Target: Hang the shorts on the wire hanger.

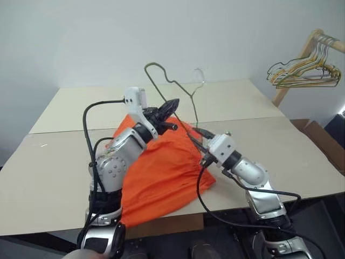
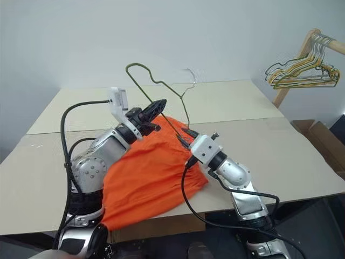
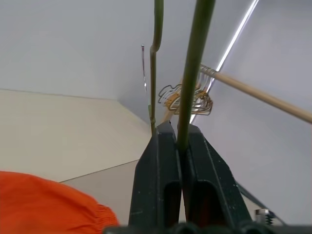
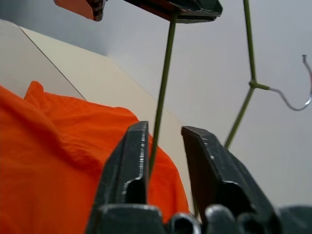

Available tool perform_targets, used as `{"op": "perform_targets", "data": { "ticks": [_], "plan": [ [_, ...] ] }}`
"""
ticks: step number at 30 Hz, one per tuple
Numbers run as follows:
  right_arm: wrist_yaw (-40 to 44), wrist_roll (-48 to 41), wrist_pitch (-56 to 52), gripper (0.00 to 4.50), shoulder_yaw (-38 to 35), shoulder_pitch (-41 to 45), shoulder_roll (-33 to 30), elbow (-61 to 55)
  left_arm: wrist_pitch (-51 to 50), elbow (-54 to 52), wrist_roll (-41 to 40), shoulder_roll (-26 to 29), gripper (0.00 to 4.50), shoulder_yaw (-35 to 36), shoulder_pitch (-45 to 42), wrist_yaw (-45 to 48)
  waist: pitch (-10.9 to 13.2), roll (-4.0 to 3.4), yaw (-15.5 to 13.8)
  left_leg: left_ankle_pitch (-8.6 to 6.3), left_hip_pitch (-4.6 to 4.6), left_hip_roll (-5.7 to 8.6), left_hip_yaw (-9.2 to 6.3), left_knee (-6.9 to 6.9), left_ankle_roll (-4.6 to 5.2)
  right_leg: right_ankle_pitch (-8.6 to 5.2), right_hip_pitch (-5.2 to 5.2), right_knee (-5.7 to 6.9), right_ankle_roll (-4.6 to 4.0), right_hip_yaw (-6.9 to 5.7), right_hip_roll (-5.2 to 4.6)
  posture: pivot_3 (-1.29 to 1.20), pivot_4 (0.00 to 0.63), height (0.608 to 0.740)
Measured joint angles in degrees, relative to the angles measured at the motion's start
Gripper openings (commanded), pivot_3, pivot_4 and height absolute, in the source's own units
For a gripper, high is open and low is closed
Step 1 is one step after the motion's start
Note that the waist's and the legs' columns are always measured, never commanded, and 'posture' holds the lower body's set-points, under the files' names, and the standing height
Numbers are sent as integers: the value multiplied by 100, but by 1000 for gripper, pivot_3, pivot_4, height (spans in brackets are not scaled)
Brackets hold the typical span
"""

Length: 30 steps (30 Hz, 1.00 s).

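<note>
One wire hanger (image 1: pixel 178 89) rod pinched in left gripper (image 1: pixel 173 103).

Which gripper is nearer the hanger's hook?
Left. The left gripper is clamped on the wire hanger; the right gripper sits lower, open around the wire, over the shorts.

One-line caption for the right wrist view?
Right tool open around the wire hanger, orange shorts on the table below.

Beige tables (image 1: pixel 302 162) against a pale wall (image 1: pixel 81 38), wooden rack (image 1: pixel 302 59) at right.
</note>
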State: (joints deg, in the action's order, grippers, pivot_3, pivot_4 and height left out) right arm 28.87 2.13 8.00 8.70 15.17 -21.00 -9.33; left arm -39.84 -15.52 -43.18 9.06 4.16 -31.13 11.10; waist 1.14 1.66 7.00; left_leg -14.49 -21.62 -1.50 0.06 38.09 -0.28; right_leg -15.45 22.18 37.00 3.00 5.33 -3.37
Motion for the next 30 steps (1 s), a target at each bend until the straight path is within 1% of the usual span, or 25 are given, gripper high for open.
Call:
{"op": "perform_targets", "data": {
  "ticks": [2, 4, 5, 7, 10, 12, 14, 15, 16, 18, 21, 23, 26, 30],
  "plan": [
    [70, -38, 31, 2998, -43, 1, -75, -1, 175, -3, 275, 257, 0, -99, 26, 242, 0, 0, 0, 0, -1, 0, 3, 0, 0, 0, 0, -1, 0, -1, 0, -94, 0, 740],
    [211, -205, 32, 3630, -85, -3, -204, -7, 279, -19, 384, 580, 0, -161, 90, 590, 1, -1, 3, 0, -1, 0, 8, -1, 0, 0, 0, -2, 0, -1, 0, -92, 0, 740],
    [406, -445, -43, 3915, -163, -9, -314, -32, 343, -30, 398, 758, 0, -153, 142, 849, 1, -1, 2, 0, -2, 0, 9, -1, 0, 0, 0, -2, 0, -2, 0, -92, 0, 740],
    [1065, -1373, -742, 4459, -361, -48, -731, -233, 375, -76, 188, 1104, 0, -5, 266, 1484, 3, -1, -1, 0, -4, -1, 7, -1, 1, -1, -1, -5, 0, -3, -1, -94, 0, 740],
    [2093, -3020, -2427, 4459, -711, -27, -1473, -437, 371, -198, -554, 1607, 0, 492, 400, 2620, 5, -2, 1, 0, -2, -9, 7, 0, 2, -1, -5, -7, -1, -9, 0, -99, 0, 740],
    [2531, -3842, -3232, 4459, -866, 103, -1676, -381, 345, -271, -1055, 1857, 0, 767, 426, 3267, 5, -2, 15, 0, 1, -12, 13, 0, 2, -2, -6, -6, -3, -12, 4, -96, 0, 740],
    [3181, -4904, -4230, 4459, -1095, 486, -1836, 57, 326, -286, -1490, 2081, 0, 958, 426, 3928, 6, -3, 35, -1, 12, -15, 18, 0, 2, -1, -16, -8, -4, -12, 9, -88, 0, 740],
    [3423, -5179, -4537, 4459, -1218, 639, -1909, 264, 323, -282, -1603, 2133, 0, 1016, 427, 4118, 6, -3, 24, -2, 15, -15, 17, 0, 4, -2, -22, -13, -5, -18, 9, -87, 0, 740],
    [3713, -5282, -4755, 4459, -1196, 843, -2007, 507, 314, -225, -1712, 2212, 0, 1047, 422, 4282, 6, -3, 16, -2, 15, -16, 17, 0, 4, -3, -24, -16, -6, -20, 11, -83, 0, 740],
    [4022, -5235, -4855, 4459, -1109, 997, -2088, 749, 288, -150, -1811, 2275, 0, 1078, 415, 4474, 6, -3, 3, -2, 13, -17, 16, 0, 4, -3, -24, -19, -4, -22, 12, -77, 0, 740],
    [4512, -4945, -4944, 4459, -661, 1157, -2112, 1032, 246, -115, -1992, 2298, 0, 1102, 413, 4750, 6, -3, -10, -2, -1, -17, 16, 0, 4, -3, -16, -21, -4, -24, 10, -67, 0, 740],
    [4815, -4828, -4974, 4459, -422, 1178, -2090, 1057, 268, -116, -1970, 2259, 0, 1081, 412, 4730, 6, -3, -25, -2, -8, -16, 15, 1, 4, -3, -10, -19, -3, -23, 9, -64, 0, 740],
    [4919, -4675, -4973, 4459, -243, 1280, -1967, 1049, 339, -122, -1966, 2128, 0, 1036, 412, 4665, 6, -3, -49, -2, -9, -17, 13, 11, 4, -2, -10, -12, -3, -24, 9, -60, 0, 740],
    [4822, -4606, -5012, 4459, -201, 1354, -1732, 1027, 367, -163, -1968, 2013, 0, 1008, 411, 4507, 6, -3, -89, -2, -10, -17, 12, 11, 4, -2, -7, -10, -2, -24, 10, -54, 0, 740]
  ]
}}
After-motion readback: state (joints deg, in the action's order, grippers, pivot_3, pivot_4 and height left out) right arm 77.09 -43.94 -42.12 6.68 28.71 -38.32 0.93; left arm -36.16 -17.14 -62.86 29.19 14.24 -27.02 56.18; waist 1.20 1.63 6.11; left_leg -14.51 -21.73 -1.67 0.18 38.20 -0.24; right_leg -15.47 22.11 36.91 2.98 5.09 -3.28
